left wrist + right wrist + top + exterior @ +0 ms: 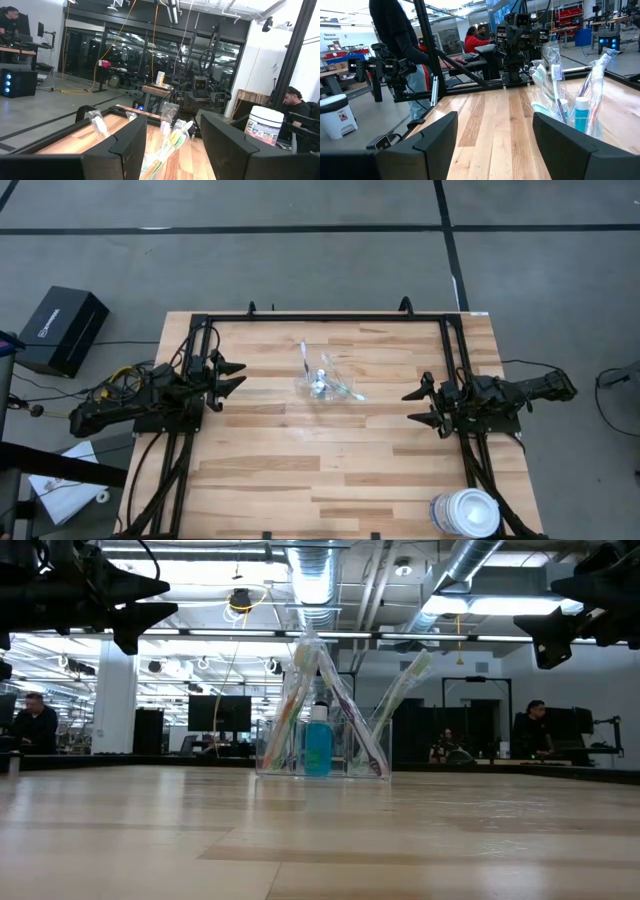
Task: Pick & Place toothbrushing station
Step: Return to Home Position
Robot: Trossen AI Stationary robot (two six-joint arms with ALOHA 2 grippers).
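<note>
The toothbrushing station stands on the table's far middle: a small clear plastic container (322,385) resting on its base, with several thin pale toothbrushes (300,710) leaning out of it and small blue-teal bottles upright inside. It also shows in the left wrist view (167,137) and the right wrist view (570,107). My left gripper (238,376) is open, raised above the table left of the container. My right gripper (412,406) is open, raised to the container's right. Neither touches anything.
A large white round tub (466,513) stands at the table's near right corner. A black box (62,330) lies on the floor off the table's left. People sit at desks in the room beyond. Bare wood lies on every side of the container.
</note>
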